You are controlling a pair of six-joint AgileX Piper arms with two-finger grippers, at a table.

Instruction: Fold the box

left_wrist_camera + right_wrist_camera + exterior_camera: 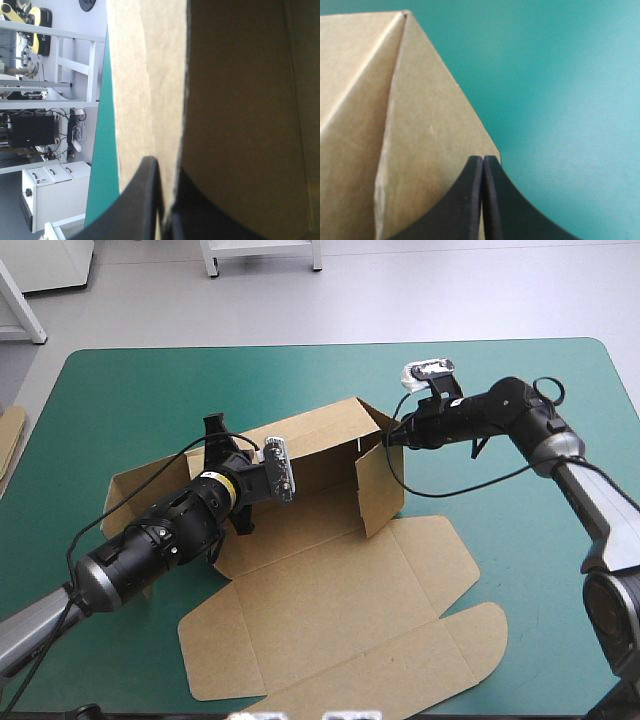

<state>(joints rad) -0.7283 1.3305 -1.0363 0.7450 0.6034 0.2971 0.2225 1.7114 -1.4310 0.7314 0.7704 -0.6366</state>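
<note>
Brown box (pixel 330 590): teal-green cover (pixel 130 390) showing all round it, rear and right walls raised, lid flat. My left gripper (pixel 162 172): pinched on the box's rear wall, one finger each side. My right gripper (pixel 483 159): pressed closed against its right end flap.

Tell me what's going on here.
Two robot arms are folding a brown box on the teal-green table. The left end effector is shut on a raised wall toward the box's left end. The right end effector is shut against the upright side wall at its right end. The lid panel lies flat toward the table's near edge. More board shows at the table's left edge.
</note>
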